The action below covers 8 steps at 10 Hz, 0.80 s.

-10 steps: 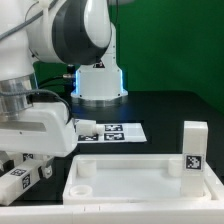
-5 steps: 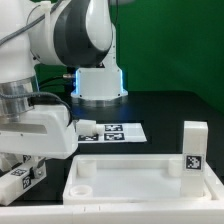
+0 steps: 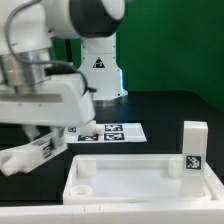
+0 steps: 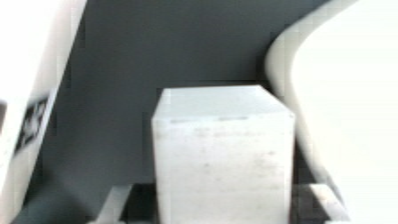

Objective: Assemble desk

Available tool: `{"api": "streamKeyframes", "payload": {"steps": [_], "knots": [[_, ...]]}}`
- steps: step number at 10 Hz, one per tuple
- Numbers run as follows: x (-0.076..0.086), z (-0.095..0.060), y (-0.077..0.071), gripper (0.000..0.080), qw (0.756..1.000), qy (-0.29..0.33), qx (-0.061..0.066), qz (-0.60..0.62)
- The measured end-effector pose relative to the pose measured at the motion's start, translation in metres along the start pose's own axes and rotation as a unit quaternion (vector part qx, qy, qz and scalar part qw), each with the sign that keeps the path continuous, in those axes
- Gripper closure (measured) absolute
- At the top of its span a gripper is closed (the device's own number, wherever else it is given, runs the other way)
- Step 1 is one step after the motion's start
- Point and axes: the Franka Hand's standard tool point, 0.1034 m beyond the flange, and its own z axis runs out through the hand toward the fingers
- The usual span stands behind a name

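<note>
Now the arm [image 3: 40, 95] has changed most: half a second ago it crouched low over the loose parts, and it has since risen and swung, carrying its load with it. We judge that the pick-up is done and the carry has begun.

Below the pincer [image 3: 42, 138], off toward the exterior view's right, lies the tabletop [image 3: 125, 159], rim upward and well apart from the pincer. Beyond the pincer, on the dark table, lies the marker board [image 3: 110, 131], untouched.

Farthest from the pincer, at the tabletop's opposite end, stands an upright leg [image 3: 193, 150], seemingly already seated in its corner. The corner nearest the pincer shows a round socket [image 3: 82, 170] with nothing in it. We take that as a likely next place for a leg, though we cannot say which corner is meant.

Smallest is the held leg [image 3: 28, 155]. The pincer is clamped on it. In the wrist view it fills the space between the fingers. In the exterior view it hangs tilted, clear of the table. It will need turning upright before it can go in.
</note>
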Motion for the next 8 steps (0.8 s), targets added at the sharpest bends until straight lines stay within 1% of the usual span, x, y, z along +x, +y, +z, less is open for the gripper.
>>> {"api": "streamKeyframes", "payload": {"steps": [1, 2, 3, 4, 6, 7, 8], "knots": [[-0.017, -0.003, -0.014, 0.0515, 1.000, -0.004, -0.006, -0.024], [-0.019, -0.003, -0.023, 0.0515, 0.999, -0.004, -0.007, -0.034], [-0.019, -0.003, -0.021, 0.0515, 0.996, -0.005, -0.007, -0.089], [-0.018, -0.003, -0.019, 0.0515, 0.993, -0.005, -0.007, -0.117], [-0.021, -0.003, -0.022, 0.0515, 0.987, -0.005, -0.006, -0.162], [-0.039, -0.004, -0.038, 0.0515, 0.985, -0.006, -0.002, -0.171], [-0.070, -0.004, -0.054, 0.0515, 0.976, 0.003, -0.002, -0.219]]}}
